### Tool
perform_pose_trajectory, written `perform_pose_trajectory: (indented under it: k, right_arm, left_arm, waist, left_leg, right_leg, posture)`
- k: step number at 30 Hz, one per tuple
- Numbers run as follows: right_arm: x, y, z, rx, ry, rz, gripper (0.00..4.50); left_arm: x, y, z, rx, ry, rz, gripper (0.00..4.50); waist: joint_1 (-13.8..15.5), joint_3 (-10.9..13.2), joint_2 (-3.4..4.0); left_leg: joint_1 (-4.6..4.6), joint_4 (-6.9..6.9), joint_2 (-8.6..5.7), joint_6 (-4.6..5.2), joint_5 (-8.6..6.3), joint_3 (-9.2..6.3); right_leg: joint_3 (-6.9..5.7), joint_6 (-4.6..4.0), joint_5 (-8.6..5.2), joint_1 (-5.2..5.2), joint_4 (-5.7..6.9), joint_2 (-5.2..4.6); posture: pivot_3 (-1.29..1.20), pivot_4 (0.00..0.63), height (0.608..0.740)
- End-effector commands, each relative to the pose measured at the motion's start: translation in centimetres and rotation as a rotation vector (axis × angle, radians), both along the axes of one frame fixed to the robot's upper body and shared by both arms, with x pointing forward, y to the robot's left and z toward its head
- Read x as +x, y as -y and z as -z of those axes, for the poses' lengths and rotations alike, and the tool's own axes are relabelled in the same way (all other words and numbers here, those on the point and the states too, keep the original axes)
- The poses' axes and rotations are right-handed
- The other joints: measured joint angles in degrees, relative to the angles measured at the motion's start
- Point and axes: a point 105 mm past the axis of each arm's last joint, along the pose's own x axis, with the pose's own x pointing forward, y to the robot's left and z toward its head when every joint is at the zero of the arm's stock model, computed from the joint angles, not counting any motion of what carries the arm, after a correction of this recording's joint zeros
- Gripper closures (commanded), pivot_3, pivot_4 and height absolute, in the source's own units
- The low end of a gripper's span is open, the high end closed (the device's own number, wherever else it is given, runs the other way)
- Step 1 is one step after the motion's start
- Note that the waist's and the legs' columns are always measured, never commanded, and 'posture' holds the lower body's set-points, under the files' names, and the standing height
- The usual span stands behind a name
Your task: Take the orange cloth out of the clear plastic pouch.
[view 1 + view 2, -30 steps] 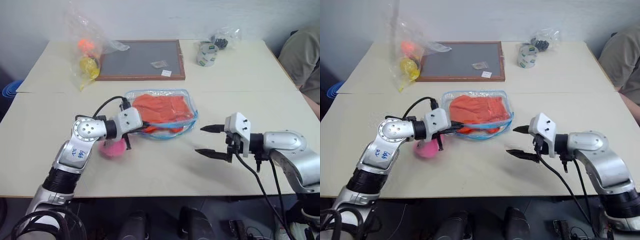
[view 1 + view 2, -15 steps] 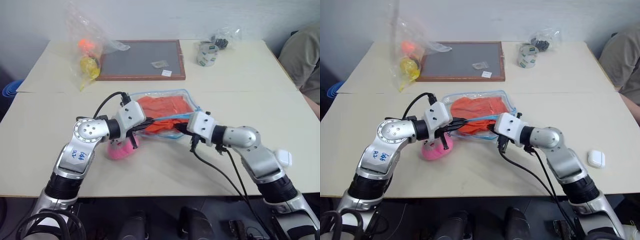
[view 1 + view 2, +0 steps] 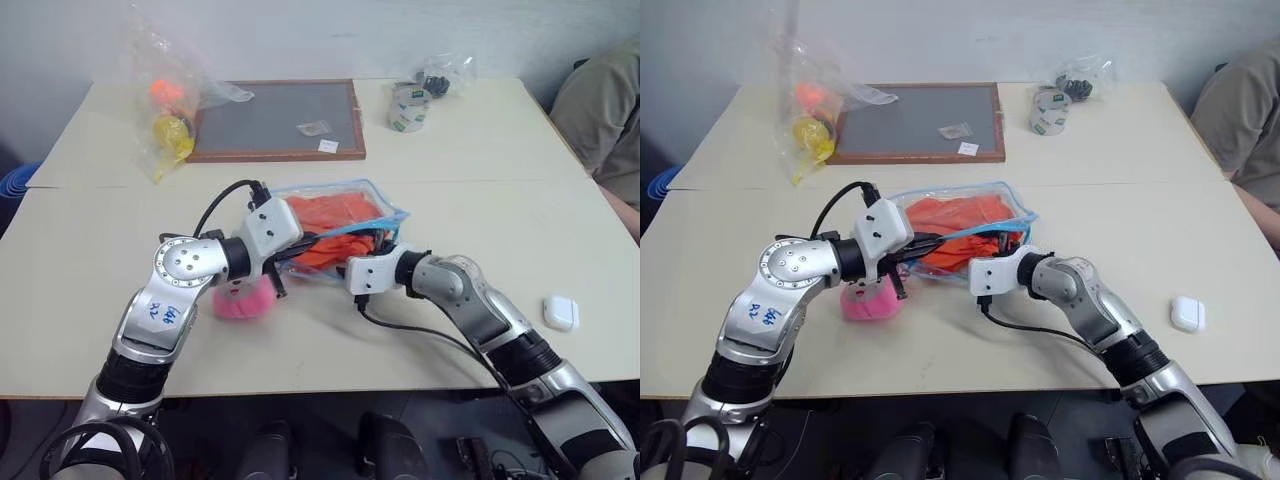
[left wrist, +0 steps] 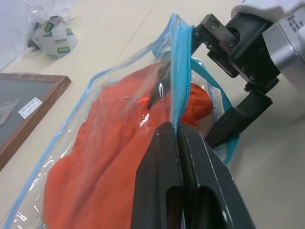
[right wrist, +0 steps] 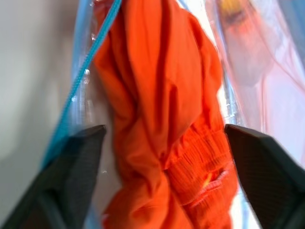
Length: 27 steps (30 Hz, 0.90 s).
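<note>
The clear plastic pouch [image 3: 345,200] with blue trim lies mid-table, its near edge raised. The crumpled orange cloth [image 3: 328,215] is inside it. My left gripper [image 3: 312,242] is shut on the pouch's blue zipper edge [image 4: 180,71] and holds it up, with the fingers [image 4: 162,162] pressed together on the trim. My right gripper [image 5: 164,128] is open at the pouch mouth. Its two fingers [image 5: 71,162] stand wide on either side of the orange cloth [image 5: 162,95], apart from it. Both right fingers reach into the pouch mouth.
A pink object [image 3: 243,300] lies under my left forearm. At the back are a framed grey board [image 3: 275,120], a thin clear bag [image 3: 165,105] of orange and yellow items, and a tape roll [image 3: 407,108]. A small white case [image 3: 560,312] lies right. A person [image 3: 605,110] sits at the right edge.
My right gripper swung left from open table, rolled over, and now stands open in the pouch mouth around the cloth. My left gripper keeps its hold with the pouch edge lifted slightly.
</note>
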Motion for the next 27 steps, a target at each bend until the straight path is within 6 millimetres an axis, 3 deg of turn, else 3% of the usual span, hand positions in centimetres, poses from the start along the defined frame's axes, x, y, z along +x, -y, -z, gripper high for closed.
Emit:
perform_pose_trajectory:
  k: [1, 6, 15, 18, 27]
  right_arm:
    - [-0.2, -0.6, 0.0, -0.080, 0.094, -0.058, 0.08]
    - [0.9, -1.3, 0.8, -0.196, 0.169, -0.083, 0.08]
    - [4.1, -3.4, 2.8, -0.155, 0.138, -0.005, 0.08]
    - [4.4, -3.7, 3.6, -0.149, 0.103, -0.004, 0.66]
    - [3.6, -3.3, 4.3, -0.138, 0.041, -0.036, 3.86]
  left_arm:
    - [-0.6, 0.5, -1.5, -0.023, 0.062, 0.022, 4.50]
    - [-0.8, 1.2, -1.8, -0.033, 0.074, 0.036, 4.50]
    - [-1.1, 1.6, -1.7, -0.041, 0.069, 0.040, 4.50]
    - [-1.1, 1.5, -1.6, -0.045, 0.063, 0.032, 4.50]
    - [-0.3, 0.9, -1.3, -0.116, 0.010, -0.031, 4.50]
  waist:
    - [-0.31, 0.00, 0.00]
    - [-0.54, 0.00, 0.00]
    - [-1.11, -0.07, -0.09]
    - [-1.41, -0.09, -0.12]
    - [-1.74, -0.10, -0.12]
  left_leg:
    - [0.00, 0.00, 0.00, 0.00, 0.00, -0.01]
    - [0.03, 0.00, 0.02, 0.00, 0.00, -0.01]
    - [0.18, 0.00, 0.07, -0.02, 0.01, -0.03]
    - [0.30, -0.01, 0.08, -0.03, 0.02, -0.10]
    - [0.31, -0.01, 0.07, -0.03, 0.02, -0.15]
  right_leg:
    - [0.00, 0.00, 0.00, 0.00, 0.00, 0.00]
    - [0.04, 0.00, 0.00, 0.01, 0.02, 0.00]
    - [0.16, -0.01, -0.01, 0.05, 0.13, 0.01]
    - [0.23, -0.02, -0.01, 0.11, 0.19, 0.01]
    - [0.30, -0.03, -0.02, 0.11, 0.21, 0.00]
  posture:
    - [0.00, 0.150, 0.740]
    - [0.00, 0.150, 0.740]
    - [0.00, 0.150, 0.740]
    - [0.00, 0.150, 0.740]
    - [0.00, 0.150, 0.740]
